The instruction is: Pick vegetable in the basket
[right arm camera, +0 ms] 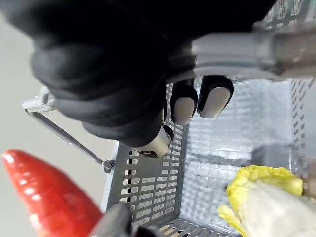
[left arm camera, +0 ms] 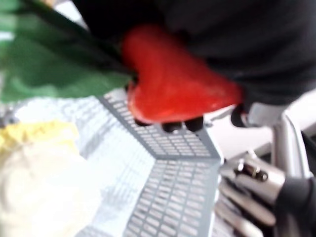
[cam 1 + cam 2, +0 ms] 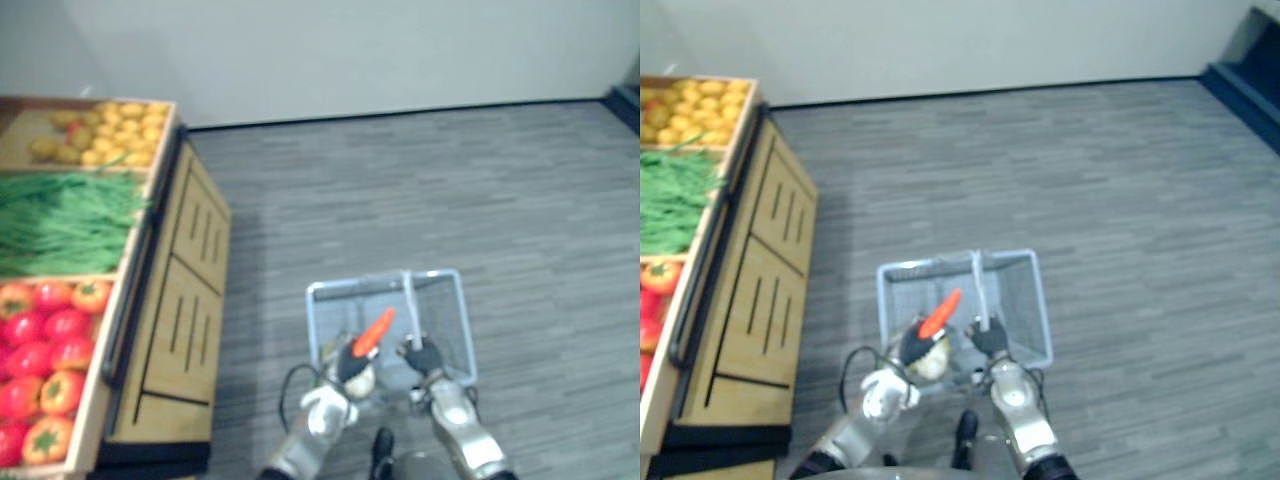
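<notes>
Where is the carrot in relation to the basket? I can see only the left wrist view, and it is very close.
Observer: The left hand holds the carrot tilted up over the near left part of the basket; it is not yet laid inside.
Operator: What keeps the basket up?
Observer: The right hand has its fingers curled round the handle.
Operator: And where is the vegetable stand?
Observer: The wooden stand is on the robot's left, with tomatoes in its nearest compartment.
</notes>
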Robot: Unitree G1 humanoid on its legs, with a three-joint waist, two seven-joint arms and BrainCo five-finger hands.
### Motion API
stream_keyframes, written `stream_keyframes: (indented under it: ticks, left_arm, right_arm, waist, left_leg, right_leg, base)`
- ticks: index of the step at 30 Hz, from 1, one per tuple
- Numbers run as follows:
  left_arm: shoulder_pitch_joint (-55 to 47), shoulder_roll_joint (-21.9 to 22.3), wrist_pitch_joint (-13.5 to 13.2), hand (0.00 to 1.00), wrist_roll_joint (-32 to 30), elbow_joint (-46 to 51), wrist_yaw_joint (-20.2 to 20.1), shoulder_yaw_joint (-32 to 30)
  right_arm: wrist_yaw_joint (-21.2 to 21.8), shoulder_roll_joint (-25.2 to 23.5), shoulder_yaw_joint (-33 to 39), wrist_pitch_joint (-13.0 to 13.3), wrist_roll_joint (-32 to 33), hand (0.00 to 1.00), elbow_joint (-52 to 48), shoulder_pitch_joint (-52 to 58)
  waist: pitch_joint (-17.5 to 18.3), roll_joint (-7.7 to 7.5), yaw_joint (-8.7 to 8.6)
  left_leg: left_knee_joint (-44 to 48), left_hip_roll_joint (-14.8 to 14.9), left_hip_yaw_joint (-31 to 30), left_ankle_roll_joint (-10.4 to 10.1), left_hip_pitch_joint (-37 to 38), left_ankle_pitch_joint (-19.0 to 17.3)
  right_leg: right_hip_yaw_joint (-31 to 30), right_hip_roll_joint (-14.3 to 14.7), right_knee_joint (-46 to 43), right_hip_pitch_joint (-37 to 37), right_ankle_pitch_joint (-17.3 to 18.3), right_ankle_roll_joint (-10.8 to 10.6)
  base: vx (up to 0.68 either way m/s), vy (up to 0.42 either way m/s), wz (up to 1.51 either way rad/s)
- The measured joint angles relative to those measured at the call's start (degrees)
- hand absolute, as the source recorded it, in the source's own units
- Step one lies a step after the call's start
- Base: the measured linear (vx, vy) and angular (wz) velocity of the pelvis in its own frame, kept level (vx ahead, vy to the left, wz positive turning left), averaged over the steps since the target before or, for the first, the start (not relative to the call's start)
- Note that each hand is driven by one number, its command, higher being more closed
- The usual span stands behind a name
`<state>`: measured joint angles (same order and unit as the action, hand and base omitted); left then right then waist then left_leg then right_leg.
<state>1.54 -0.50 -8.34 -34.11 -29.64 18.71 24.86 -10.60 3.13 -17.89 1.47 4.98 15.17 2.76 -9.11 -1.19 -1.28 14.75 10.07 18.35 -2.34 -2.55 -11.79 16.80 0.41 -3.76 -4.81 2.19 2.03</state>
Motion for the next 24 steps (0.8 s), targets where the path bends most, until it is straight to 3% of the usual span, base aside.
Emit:
stream_keyframes:
  ticks: [1,2,3,10,16,24]
  left_arm:
    - [1.5,0.5,0.4,1.0,-0.2,-2.9,0.2,0.7]
    - [2.5,0.4,1.3,1.0,-0.5,-4.6,0.5,1.8]
    - [3.0,0.6,1.6,0.0,-0.5,-5.1,0.8,2.0]
    - [7.8,0.4,3.6,0.0,-3.4,-8.7,1.2,4.8]
    - [8.4,0.3,4.0,0.0,-5.0,-11.2,1.4,5.3]
    - [8.5,0.1,5.2,0.0,-4.9,-11.6,2.1,1.6]
  right_arm:
    - [0.0,0.0,-0.3,0.0,0.4,1.0,-1.5,0.7]
    - [0.0,0.0,-0.6,0.0,0.7,1.0,-4.0,1.6]
    - [0.0,0.1,-0.6,0.0,0.7,1.0,-5.4,2.1]
    - [2.7,0.6,-2.8,1.9,6.6,1.0,-14.5,3.5]
    - [6.1,1.1,-5.7,2.6,11.1,1.0,-15.2,5.2]
    - [6.1,1.4,-4.2,2.6,13.3,1.0,-13.8,7.8]
  waist:
    - [0.2,-0.75,0.3]
    - [0.7,-1.69,-0.01]
    - [0.8,-1.91,-0.08]
    - [1.3,-1.72,-0.2]
    - [2.6,-1.38,-0.21]
    - [2.9,-1.24,-0.68]
  left_leg:
    - [-3.3,-0.3,0.1,-1.6,1.1,2.1]
    - [-6.9,-1.3,0.3,-1.8,2.4,3.9]
    - [-8.4,-1.8,0.3,-1.6,2.9,4.5]
    - [-11.7,-5.3,1.5,-0.9,5.7,6.3]
    - [-12.7,-6.1,1.3,-0.5,5.8,6.5]
    - [-15.0,-7.0,1.2,0.6,7.0,7.2]
  right_leg:
    - [-0.3,0.2,-0.4,0.2,-0.2,0.4]
    - [-0.1,-0.4,-0.3,0.1,-0.5,0.3]
    - [-0.1,-0.8,-0.2,0.1,-0.7,0.2]
    - [-1.6,-2.6,7.0,4.2,-5.1,-1.6]
    - [-1.7,-3.2,7.9,4.2,-5.7,-2.0]
    - [-1.7,-3.4,9.8,5.2,-8.0,-2.6]
  base:
    - [0.11,0.095,0.06]
    - [0.11,0.105,0.11]
    - [0.13,0.155,0.11]
    - [0.06,0.145,-0.05]
    - [0.0,0.054,0.0]
    - [-0.06,0.024,0.0]
